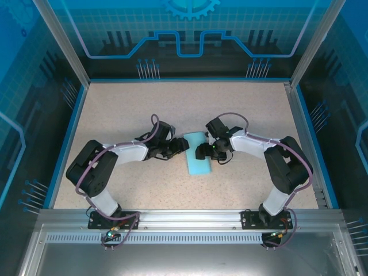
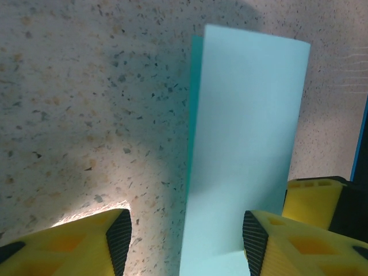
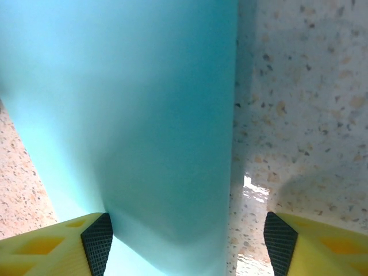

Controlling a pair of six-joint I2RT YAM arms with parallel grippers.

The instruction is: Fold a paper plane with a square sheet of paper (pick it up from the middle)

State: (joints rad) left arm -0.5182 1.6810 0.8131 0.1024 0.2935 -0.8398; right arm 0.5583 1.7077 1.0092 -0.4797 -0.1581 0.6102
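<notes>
The left gripper (image 2: 187, 244) stands with its jaws partly apart. In its wrist view one black pad (image 2: 119, 241) sits off the sheet (image 2: 247, 132), with bare table (image 2: 86, 86) between them. The other pad (image 2: 254, 241) is against the sheet's right edge, so nothing is clamped. The sheet runs up between the two fingers as a long rectangle. A darker second layer peeks out along its left side, which the overhead view does not resolve. This view also catches a third yellow finger (image 2: 313, 198) just behind the right-hand pad.

The right gripper (image 3: 190, 241) is spread wide. In its wrist view the left pad (image 3: 96, 238) meets the sheet (image 3: 126, 115), while the right pad (image 3: 280, 244) is well clear of it over speckled table (image 3: 299, 86). Here the sheet is a broad turquoise surface, and its right edge is straight.

From above, the left gripper (image 1: 181, 145) and right gripper (image 1: 200, 152) face each other from either side of the sheet's (image 1: 199, 164) far half. The sheet lies as a narrow strip at the middle of the table (image 1: 126, 103), with its long side pointing away from the bases. Whether the jaws are open or closed cannot be told from this view.

Counted: two arms, two grippers, one sheet.
</notes>
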